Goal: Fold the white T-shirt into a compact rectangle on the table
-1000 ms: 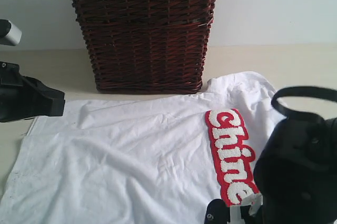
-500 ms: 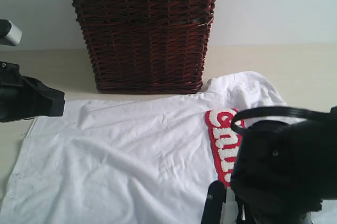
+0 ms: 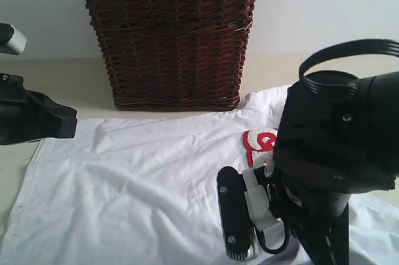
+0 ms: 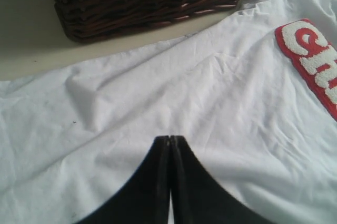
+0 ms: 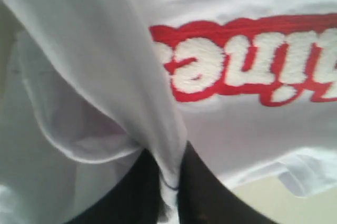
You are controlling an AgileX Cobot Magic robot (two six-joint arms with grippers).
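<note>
Fold 1 in hand: right gripper (image 5: 169,192) jaws pinch a raised white T-shirt (image 3: 137,178) edge. Left gripper (image 4: 170,153) jaws pressed together on nothing. Next: drape the fabric across, flat.

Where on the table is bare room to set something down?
Bare pale beige tabletop lies right of the dark brown wicker basket, behind the white red-lettered T-shirt, and left of the basket. Front right is crowded: the right gripper pinches the shirt.
</note>
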